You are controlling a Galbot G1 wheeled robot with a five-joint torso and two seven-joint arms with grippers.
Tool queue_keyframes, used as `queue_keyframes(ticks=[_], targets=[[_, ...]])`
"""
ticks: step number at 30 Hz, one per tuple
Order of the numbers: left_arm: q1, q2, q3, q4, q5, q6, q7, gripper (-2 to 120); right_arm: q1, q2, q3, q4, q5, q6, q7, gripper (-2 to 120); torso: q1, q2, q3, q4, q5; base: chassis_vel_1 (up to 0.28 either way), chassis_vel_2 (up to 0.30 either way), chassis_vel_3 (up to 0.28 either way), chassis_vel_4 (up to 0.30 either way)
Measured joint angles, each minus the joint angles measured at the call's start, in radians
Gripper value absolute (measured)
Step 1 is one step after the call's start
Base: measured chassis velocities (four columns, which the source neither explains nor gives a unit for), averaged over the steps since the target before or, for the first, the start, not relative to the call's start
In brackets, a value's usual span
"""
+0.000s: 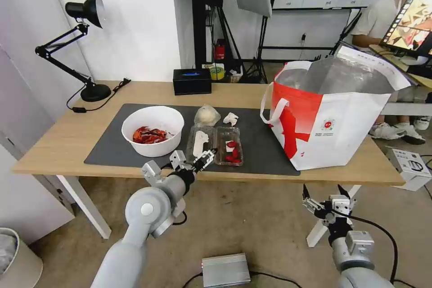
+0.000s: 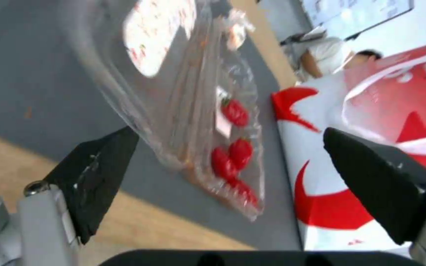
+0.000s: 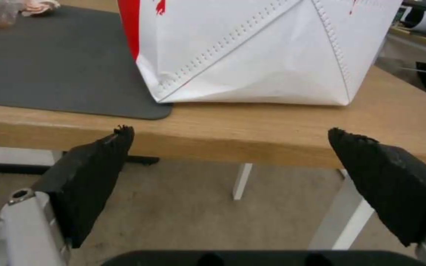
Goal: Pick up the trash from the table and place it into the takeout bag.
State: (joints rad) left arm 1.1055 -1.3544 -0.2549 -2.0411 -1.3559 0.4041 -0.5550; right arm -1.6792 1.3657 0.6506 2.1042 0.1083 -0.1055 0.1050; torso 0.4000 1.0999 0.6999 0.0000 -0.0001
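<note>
The left gripper (image 1: 203, 158) is hovering at the near edge of the table (image 1: 54, 144), its fingers spread wide and holding nothing, just before the clear clamshell tray (image 1: 219, 145) lying on the grey mat (image 1: 108, 148). The right gripper (image 1: 325, 198) is waiting low, open and empty, below the takeout bag (image 1: 333, 117).
</note>
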Motion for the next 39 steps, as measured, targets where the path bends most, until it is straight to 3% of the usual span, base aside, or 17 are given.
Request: queue_keyframes(ticks=[5,10,15,19,21,22,26,30,34,39], targets=[[0.002,0.000,0.012,0.002,0.044,-0.056,0.075,100,0.000,0.000,0.000,-0.003,0.000,0.003,-0.001,100,0.000,0.000,0.000,0.0000,0.0000,0.000,0.000,0.000,0.000],[0.003,0.001,0.023,0.003,0.067,-0.076,0.115,100,0.003,0.000,-0.001,-0.003,0.001,0.005,-0.002,100,0.000,0.000,0.000,0.0000,0.0000,0.000,0.000,0.000,0.000],[0.017,0.002,0.053,0.005,0.168,-0.103,0.193,100,0.009,0.003,-0.006,0.004,0.015,0.006,-0.003,100,0.000,0.000,0.000,-0.0001,0.0000,0.000,0.000,0.000,0.000],[0.022,0.005,0.062,0.009,0.202,-0.109,0.218,100,0.010,0.004,-0.007,0.005,0.020,0.006,-0.003,100,0.000,0.000,0.000,0.0000,0.0000,0.000,0.000,0.000,0.000],[0.036,0.008,0.091,0.022,0.322,-0.120,0.286,99,0.014,0.004,-0.011,0.005,0.029,0.007,-0.003,100,0.000,0.000,0.000,0.0000,0.0000,0.000,0.000,0.000,0.000],[0.036,0.008,0.091,0.022,0.322,-0.120,0.286,99,0.014,0.004,-0.011,0.005,0.029,0.007,-0.003,100,0.000,0.000,0.000,0.0000,0.0000,0.000,0.000,0.000,0.000],[0.052,0.000,0.123,0.039,0.481,-0.153,0.369,82,0.019,0.008,-0.019,0.012,0.038,0.007,-0.005,100,0.000,0.000,0.000,-0.0001,0.0000,0.000,0.000,0.000,0.000],[0.061,0.000,0.134,0.053,0.588,-0.180,0.423,80,0.023,0.009,-0.030,0.015,0.048,0.008,-0.005,100,0.000,0.000,0.000,0.0000,0.0000,0.000,0.000,0.000,0.000],[0.061,0.002,0.141,0.068,0.678,-0.209,0.447,75,0.024,0.008,-0.040,0.019,0.073,0.010,-0.006,100,0.000,0.000,0.000,0.0000,0.0001,0.000,0.000,0.000,0.000],[0.042,0.011,0.147,0.112,0.873,-0.266,0.464,58,0.036,0.000,-0.070,0.043,0.174,0.008,-0.014,100,0.000,0.000,0.000,-0.0001,0.0000,0.000,0.000,0.000,0.000]])
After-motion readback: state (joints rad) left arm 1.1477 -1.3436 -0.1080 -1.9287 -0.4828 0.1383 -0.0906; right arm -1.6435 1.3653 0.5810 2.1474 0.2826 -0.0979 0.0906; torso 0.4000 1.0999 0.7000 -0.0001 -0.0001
